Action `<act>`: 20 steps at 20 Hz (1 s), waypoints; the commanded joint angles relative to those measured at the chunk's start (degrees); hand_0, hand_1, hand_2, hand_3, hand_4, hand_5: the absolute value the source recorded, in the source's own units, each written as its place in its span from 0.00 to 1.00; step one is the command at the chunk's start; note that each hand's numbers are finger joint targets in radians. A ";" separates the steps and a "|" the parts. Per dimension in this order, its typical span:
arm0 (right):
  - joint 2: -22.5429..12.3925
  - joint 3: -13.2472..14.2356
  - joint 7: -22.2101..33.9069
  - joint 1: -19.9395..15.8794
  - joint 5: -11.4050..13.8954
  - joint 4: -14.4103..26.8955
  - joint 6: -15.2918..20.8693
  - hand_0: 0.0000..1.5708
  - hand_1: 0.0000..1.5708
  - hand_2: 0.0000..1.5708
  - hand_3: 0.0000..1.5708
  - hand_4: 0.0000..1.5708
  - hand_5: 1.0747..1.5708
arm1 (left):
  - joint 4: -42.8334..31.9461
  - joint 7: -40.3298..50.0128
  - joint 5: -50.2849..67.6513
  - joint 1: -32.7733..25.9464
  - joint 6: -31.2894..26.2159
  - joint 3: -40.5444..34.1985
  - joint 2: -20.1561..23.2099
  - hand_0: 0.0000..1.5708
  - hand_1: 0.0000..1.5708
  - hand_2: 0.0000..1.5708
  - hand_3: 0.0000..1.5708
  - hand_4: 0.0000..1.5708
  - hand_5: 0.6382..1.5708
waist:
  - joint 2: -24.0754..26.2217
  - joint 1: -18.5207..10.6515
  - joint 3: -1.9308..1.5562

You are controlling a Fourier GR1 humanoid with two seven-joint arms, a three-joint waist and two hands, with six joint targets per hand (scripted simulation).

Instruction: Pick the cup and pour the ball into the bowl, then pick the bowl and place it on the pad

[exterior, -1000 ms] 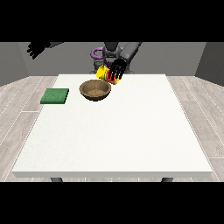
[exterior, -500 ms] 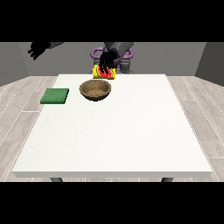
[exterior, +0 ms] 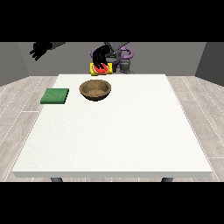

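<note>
My robot hand clamps the yellow-red cup, at 12 o'clock of the brown bowl; the green pad lies at its 9 o'clock.

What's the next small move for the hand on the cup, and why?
Probably keep hold of the cup and lift it away: the cup sits at the table's far edge behind the bowl, and the bowl must next go to the green pad. The ball isn't in the bowl.
</note>
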State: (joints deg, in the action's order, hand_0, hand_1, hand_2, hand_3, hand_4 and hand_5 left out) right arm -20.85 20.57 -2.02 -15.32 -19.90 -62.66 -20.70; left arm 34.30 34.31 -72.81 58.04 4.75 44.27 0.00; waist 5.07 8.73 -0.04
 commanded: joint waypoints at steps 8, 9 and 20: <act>3.85 -1.10 1.63 4.33 2.57 -2.78 7.01 0.00 0.00 0.00 0.09 0.46 0.95 | 12.10 -8.63 14.01 -7.97 11.11 -16.10 5.46 0.66 0.66 1.00 0.92 0.81 1.00 | 4.73 -7.46 0.29; 4.20 -1.02 1.00 5.13 2.81 -2.93 7.38 0.00 0.00 0.00 0.11 0.47 0.96 | 13.04 -9.04 17.17 -8.04 12.26 -19.67 6.22 0.66 0.66 0.96 0.73 0.84 0.99 | 3.84 -7.09 0.32; 9.26 -2.36 0.09 5.19 5.16 -2.98 13.78 0.00 0.00 0.00 0.00 0.49 0.97 | 26.76 -23.97 60.92 -8.91 2.04 -53.38 10.89 0.00 0.00 0.00 0.00 0.67 1.00 | 0.51 -15.14 0.53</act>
State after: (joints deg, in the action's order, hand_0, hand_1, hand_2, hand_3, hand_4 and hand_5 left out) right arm -13.76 18.64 -0.88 -11.40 -15.45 -66.09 -8.63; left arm 57.57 14.42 -25.27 49.21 12.94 0.63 8.59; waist 6.86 -4.32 0.68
